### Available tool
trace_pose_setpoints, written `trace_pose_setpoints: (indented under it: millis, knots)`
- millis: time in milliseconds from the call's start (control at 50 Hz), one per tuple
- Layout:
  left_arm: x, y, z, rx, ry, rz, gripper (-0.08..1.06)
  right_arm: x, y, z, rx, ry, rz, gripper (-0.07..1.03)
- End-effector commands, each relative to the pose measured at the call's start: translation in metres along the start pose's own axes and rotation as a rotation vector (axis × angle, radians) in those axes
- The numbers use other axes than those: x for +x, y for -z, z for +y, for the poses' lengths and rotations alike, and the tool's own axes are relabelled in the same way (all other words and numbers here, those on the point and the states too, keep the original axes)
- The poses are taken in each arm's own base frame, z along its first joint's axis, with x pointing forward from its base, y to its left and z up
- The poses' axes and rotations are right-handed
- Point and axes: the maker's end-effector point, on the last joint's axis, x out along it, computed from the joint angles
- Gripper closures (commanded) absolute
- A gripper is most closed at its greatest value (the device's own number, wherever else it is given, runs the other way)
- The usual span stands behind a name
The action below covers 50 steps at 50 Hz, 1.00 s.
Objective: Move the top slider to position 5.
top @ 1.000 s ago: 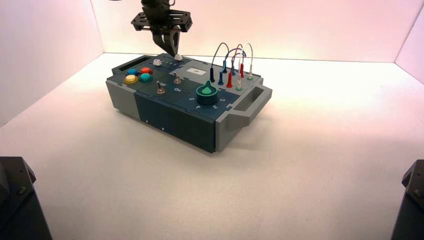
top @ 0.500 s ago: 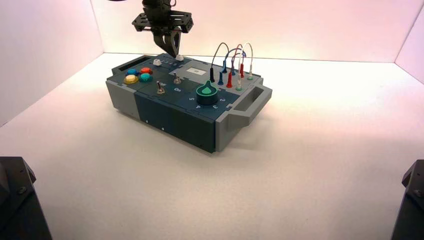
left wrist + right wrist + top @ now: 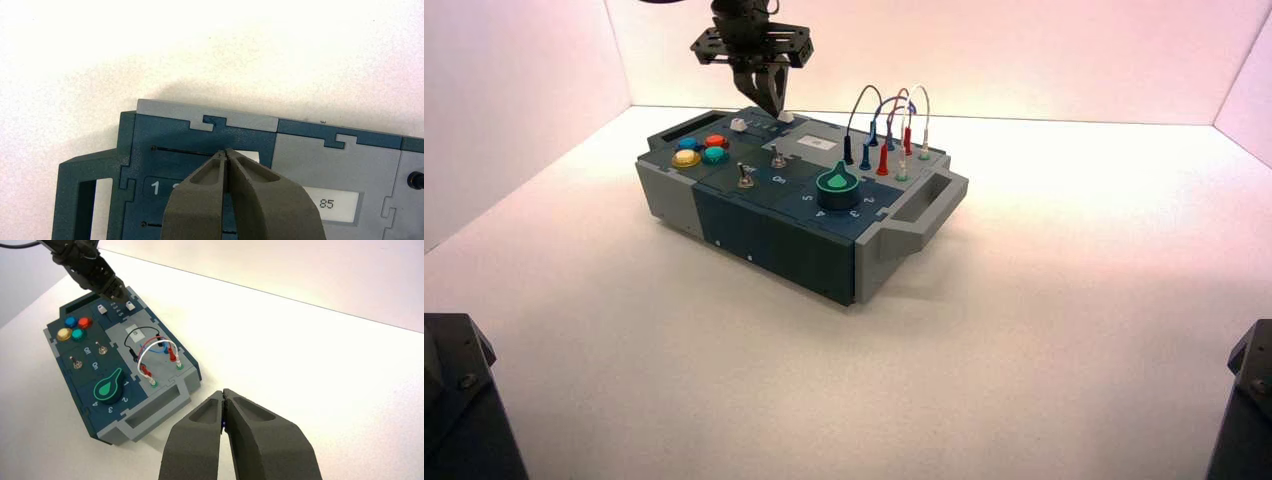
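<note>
The top slider (image 3: 248,156) is a small white knob at the end of its dark track (image 3: 180,150) nearest the grey display panel. In the right wrist view this top slider (image 3: 131,305) sits beside position 5 (image 3: 121,314), the last digit of the small number row. My left gripper (image 3: 226,152) is shut with nothing in it, its tips just on the 1 side of the knob. From above, the left gripper (image 3: 772,103) hangs over the box's far edge, close to the top slider (image 3: 785,117). My right gripper (image 3: 223,392) is shut, parked well off the box.
The twin white knob (image 3: 739,125) sits on the lower track near the coloured buttons (image 3: 701,150). A display reading 85 (image 3: 326,204) adjoins the sliders. Toggle switches (image 3: 777,158), a green dial (image 3: 837,181) and plugged wires (image 3: 889,130) fill the rest of the box.
The left gripper has moved slightly along the box's far edge, still shut. The top slider knob has slid a little further toward the display end. The right arm has not moved.
</note>
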Motion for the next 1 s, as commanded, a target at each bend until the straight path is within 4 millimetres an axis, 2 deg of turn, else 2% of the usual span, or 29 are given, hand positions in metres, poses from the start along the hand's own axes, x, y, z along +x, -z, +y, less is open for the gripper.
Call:
trace_pose_setpoints:
  millis: [20,320,600,1000]
  knots:
    - [-0.023,-0.017,-0.01,0.027,0.004,-0.063,1.01,-0.002,-0.007,0.001,0.001,-0.004,-0.015,0.99]
    - [-0.022,-0.015,-0.018,0.043,0.01,-0.057,1.01,-0.002,-0.006,0.001,0.003,-0.004,-0.014,0.99]
    - [-0.02,-0.013,-0.016,0.04,0.008,-0.048,1.01,-0.002,-0.006,0.001,0.004,-0.005,-0.012,0.99]
    - [-0.035,-0.005,-0.01,0.034,0.002,-0.042,1.01,-0.002,-0.006,0.002,0.006,-0.006,-0.01,0.99]
